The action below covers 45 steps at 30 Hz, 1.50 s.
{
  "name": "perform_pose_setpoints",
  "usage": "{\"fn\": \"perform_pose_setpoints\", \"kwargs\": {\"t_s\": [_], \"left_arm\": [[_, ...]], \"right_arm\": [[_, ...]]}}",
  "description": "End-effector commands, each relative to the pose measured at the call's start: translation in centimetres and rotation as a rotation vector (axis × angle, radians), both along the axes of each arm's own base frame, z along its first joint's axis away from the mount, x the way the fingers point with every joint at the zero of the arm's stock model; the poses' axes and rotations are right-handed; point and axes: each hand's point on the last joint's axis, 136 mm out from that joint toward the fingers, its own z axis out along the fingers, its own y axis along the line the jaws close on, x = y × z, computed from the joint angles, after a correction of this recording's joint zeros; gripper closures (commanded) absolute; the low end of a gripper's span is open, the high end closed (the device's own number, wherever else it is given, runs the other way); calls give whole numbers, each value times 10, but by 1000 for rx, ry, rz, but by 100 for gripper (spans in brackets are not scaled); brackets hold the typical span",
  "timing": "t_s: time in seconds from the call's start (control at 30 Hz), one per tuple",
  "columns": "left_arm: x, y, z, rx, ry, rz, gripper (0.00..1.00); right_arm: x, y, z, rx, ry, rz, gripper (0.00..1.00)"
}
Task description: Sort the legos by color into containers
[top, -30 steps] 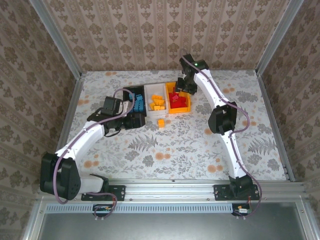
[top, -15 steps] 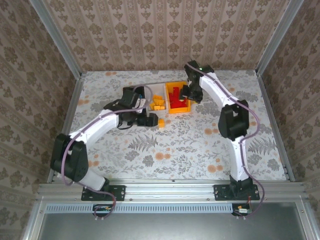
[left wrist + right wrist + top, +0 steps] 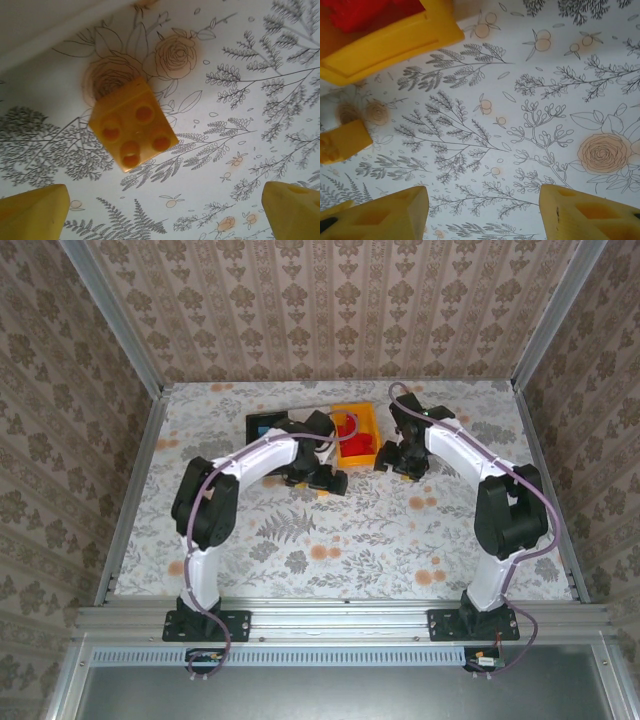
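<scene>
Left hand: Your left hand (image 3: 160,202) hung low over the floral-printed tabletop (image 3: 240,125), jaws spread wide and empty.
Loose brick: One small orange plastic lego brick (image 3: 132,122) lay on the tabletop ahead of the yellow fingertips (image 3: 35,210), not yet between them. Its four-stud face was toward the camera and it was turned cornerwise to the jaws. A pale wall (image 3: 45,30), probably a bin's side, ran just beyond it.
Right hand: Your right hand (image 3: 482,202) was partly spread and carried nothing, with bare tabletop between its fingers.
Bins: The orange-yellow rectangular plastic bin (image 3: 395,42) held red lego bricks (image 3: 355,12). The black plastic bin (image 3: 262,425) sat at the row's far-left end.
Stage: You looked close to finished, with this brick the one seen outside the bins.
Risk, grip: Closing on the corners could have spun or squirted the brick away, so you needed to square the wrist first.
Risk, bins: Pushing forward too low could have driven the brick under the pale wall or shoved the joined row.
Risk, arms: Both hands worked near one another, so a wide swing invited a clash.
</scene>
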Motion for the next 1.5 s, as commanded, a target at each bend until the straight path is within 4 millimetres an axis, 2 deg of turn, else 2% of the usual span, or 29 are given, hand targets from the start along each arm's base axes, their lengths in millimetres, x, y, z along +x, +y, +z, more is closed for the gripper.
{"fn": "perform_pose_setpoints", "kwargs": {"t_s": [0.0,0.13,0.33,0.5,0.73,1.1,1.13,1.2,1.37,1.47], "left_arm": [[-3,9,1,64,38,30,1],[2,4,-6,65,47,29,7],[5,2,-15,62,54,31,24],[6,0,-17,50,60,31,44],[3,6,-18,50,59,39,58],[-3,22,-11,63,32,40,63],[-2,22,-11,60,31,41,61],[0,19,-11,42,31,39,51],[10,2,-5,4,9,17,40],[16,-3,-8,24,21,4,37]], "right_arm": [[2,4,17,54,-52,-13,39],[-1,6,15,66,-41,-12,39],[-3,7,14,75,-33,-8,39],[-2,8,14,76,-30,-5,39],[1,11,13,85,-26,0,39],[6,18,12,101,-25,0,39],[6,20,11,102,-24,4,39],[5,22,9,101,-18,8,40],[2,22,8,94,-12,12,39],[0,21,8,90,-11,12,39]]}}
